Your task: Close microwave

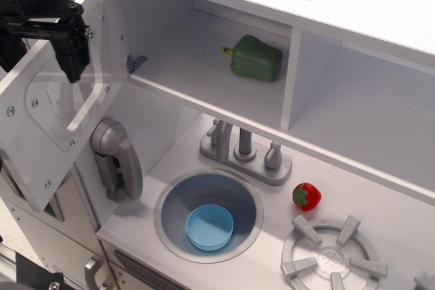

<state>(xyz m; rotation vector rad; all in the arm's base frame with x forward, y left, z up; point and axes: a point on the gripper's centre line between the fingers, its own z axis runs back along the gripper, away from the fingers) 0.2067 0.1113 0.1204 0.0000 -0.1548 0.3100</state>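
- Microwave (204, 59) sat at upper left of the toy kitchen, its door (51, 110) swung wide open to the left.
- Green pepper (255, 58) lay inside the compartment, toward the back.
- Black gripper (68, 49) hung in front of the door's clear window, near its top edge; it was open.
- Blue bowl (210, 226) rested in the sink (173, 195) below.

Black tool (68, 66) up in the top-left corner, hanging off a dark wrist that comes in from the left edge. One finger (71, 56) pointing straight down. It's spread, not pinched.
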